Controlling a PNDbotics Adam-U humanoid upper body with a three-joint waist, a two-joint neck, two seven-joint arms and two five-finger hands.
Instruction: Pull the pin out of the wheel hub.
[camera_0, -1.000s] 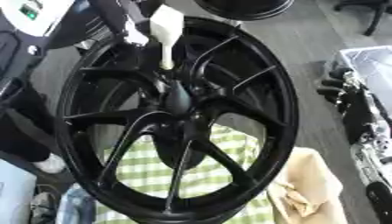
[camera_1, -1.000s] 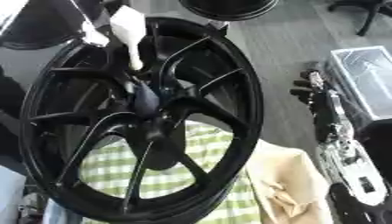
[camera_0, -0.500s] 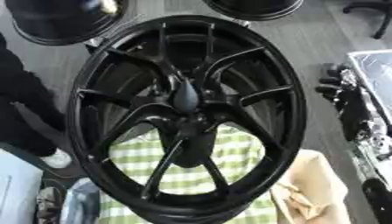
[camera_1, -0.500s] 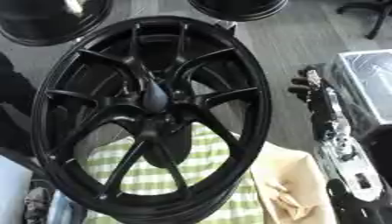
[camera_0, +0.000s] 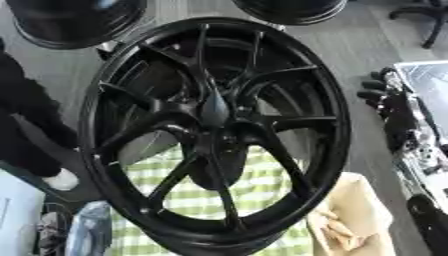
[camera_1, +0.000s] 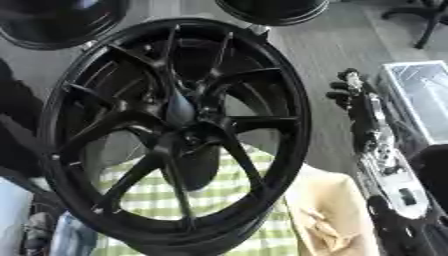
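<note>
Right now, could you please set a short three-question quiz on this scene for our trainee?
1. True or false: the robot's right hand is touching the black wheel.
2. What shows through the wheel's lower spokes? A) a green-and-white checked cloth; B) a blue tray; C) a red mat.
3. Fill in: the beige object lies by the wheel's lower ___ side.

Key: 1 false, the hand rests apart, near the right edge; 2 A; 3 right.
</note>
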